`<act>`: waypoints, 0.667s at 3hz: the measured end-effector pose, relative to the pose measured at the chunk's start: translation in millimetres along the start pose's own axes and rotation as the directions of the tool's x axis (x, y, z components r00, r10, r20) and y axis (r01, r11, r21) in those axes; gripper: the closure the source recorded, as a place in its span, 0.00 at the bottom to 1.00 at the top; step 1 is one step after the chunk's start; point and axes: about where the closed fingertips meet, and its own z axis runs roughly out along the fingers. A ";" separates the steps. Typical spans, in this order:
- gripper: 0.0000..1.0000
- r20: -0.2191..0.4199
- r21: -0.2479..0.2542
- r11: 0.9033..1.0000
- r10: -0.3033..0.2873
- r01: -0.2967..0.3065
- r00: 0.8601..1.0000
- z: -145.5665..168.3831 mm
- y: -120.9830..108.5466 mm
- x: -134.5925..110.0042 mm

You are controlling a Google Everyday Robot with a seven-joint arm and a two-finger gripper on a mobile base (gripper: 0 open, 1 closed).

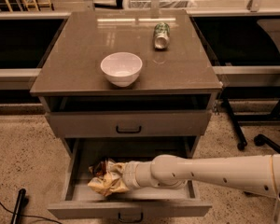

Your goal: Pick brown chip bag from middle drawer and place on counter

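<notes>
Brown chip bag (104,183) lies crumpled in the left half of the open middle drawer (177,193), low on the drawer floor and near its front wall. The gripper (121,175) is at the bag's right edge with its tip buried in the foil, so whether it is clenched on the bag or released cannot be told from this view. The white arm (214,171) reaches in from the right, crossing the drawer at a shallow slant below the closed upper drawer (128,122).

The step in hand appears to be securing and lifting the bag. Done well, the hold takes a firm fold of foil rather than a loose corner, since the slick bag could slide out. The lift likely needs to come outward toward the drawer front first, then up, so bag and wrist miss the upper drawer and the overhanging counter surface (74,55). That surface carries 1 white bowl (121,68) and 1 green-and-white can (161,35), well apart; a spot left of the bowl looks safest for setting down.
</notes>
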 end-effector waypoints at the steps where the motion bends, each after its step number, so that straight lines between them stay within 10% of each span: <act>1: 0.94 0.010 -0.003 1.000 0.007 -0.007 1.000 3.3 -0.6 2.2; 2: 1.00 0.123 0.009 1.000 -0.029 0.028 0.992 3.6 -8.9 -11.4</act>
